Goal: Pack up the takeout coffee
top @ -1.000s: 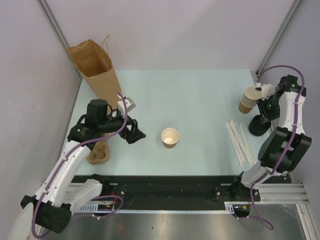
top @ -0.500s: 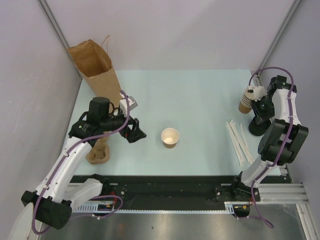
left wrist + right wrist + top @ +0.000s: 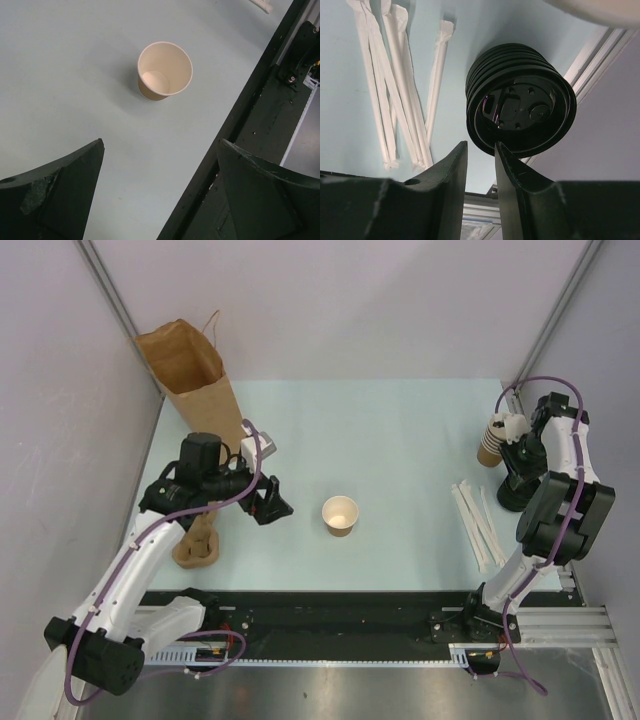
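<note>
- The right gripper (image 3: 480, 147) has its jaws drawn in to a narrow slot at the 7 o'clock rim of the top lid on the stack of black lids (image 3: 520, 110). I cannot tell whether the tips pinch that rim or only flank it.
- The left gripper (image 3: 161, 145) is spread wide with nothing in it. It sits high over the table (image 3: 400, 420), at 9 o'clock of the paper cup (image 3: 165, 70).
- That cup stands upright, lidless and alone at mid-table, well apart from both grippers. No lidded cup shows anywhere, so I judge this one becomes the takeout coffee once capped.
- Step in hand, as I read it: taking one lid off the stack, at 3 o'clock of the cup. Capping and bagging are not yet done.
- The next move calls for lifting a single lid without dragging the one under it. It then has to be carried to the cup and pressed on level while the cup is steadied.
- Around the lid stack, the wrapped straws (image 3: 395, 75) lie at 8 o'clock and the stack of cups (image 3: 494, 440) stands at 11 o'clock, both close enough to be nudged.
- The brown paper bag (image 3: 190, 375) stands open at 10 o'clock of the cup, in the far left corner.
- Hard to make out:
  - In the overhead view the right arm hides its own fingertips.
  - A brown moulded piece (image 3: 197, 545) is half under the left arm.
  - A pale curved edge (image 3: 600, 12) is cut off at the top of the right wrist view, and I cannot tell what it is.
</note>
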`<control>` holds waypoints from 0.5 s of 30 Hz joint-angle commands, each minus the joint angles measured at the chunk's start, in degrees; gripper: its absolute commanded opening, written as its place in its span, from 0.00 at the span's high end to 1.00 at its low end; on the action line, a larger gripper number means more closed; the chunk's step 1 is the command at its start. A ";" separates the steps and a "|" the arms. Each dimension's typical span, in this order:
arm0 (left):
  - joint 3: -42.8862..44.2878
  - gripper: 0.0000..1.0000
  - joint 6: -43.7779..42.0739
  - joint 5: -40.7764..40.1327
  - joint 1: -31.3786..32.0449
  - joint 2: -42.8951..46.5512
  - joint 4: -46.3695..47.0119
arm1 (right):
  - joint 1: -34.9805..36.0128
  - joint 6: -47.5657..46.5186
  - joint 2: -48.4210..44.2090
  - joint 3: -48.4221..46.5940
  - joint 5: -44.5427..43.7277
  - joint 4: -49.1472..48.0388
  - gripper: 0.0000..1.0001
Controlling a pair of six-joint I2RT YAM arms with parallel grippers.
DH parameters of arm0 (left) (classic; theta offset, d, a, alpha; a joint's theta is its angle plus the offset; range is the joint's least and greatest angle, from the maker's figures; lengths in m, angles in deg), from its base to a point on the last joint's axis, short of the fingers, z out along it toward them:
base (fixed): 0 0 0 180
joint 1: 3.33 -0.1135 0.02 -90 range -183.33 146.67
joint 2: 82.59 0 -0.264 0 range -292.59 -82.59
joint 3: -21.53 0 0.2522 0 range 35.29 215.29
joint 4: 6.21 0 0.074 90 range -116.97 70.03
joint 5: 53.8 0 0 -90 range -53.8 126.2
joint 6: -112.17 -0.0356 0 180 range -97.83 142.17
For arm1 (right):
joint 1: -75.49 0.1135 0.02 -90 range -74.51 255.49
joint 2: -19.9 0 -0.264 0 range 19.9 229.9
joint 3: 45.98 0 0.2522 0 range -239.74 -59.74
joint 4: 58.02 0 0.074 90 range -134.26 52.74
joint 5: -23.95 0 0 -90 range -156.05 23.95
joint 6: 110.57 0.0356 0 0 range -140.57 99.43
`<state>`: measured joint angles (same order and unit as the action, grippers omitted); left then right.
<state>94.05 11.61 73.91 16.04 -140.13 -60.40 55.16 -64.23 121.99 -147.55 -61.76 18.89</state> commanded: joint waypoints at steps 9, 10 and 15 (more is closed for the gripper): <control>3.29 0.00 -1.12 -0.01 0.40 -0.29 0.52 | 0.91 -0.99 1.36 0.45 -0.60 -1.02 0.66; 3.29 0.01 -1.12 0.08 0.40 -0.29 0.52 | 0.91 -0.99 1.45 0.53 -0.69 -1.02 0.65; 3.29 0.00 -1.12 -0.10 0.40 -0.38 0.61 | 1.00 -0.73 1.72 0.80 -0.87 -1.63 0.65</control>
<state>94.93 11.61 73.87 16.04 -140.45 -60.44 55.81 -64.23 123.10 -147.01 -61.76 18.28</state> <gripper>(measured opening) 0.994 0.348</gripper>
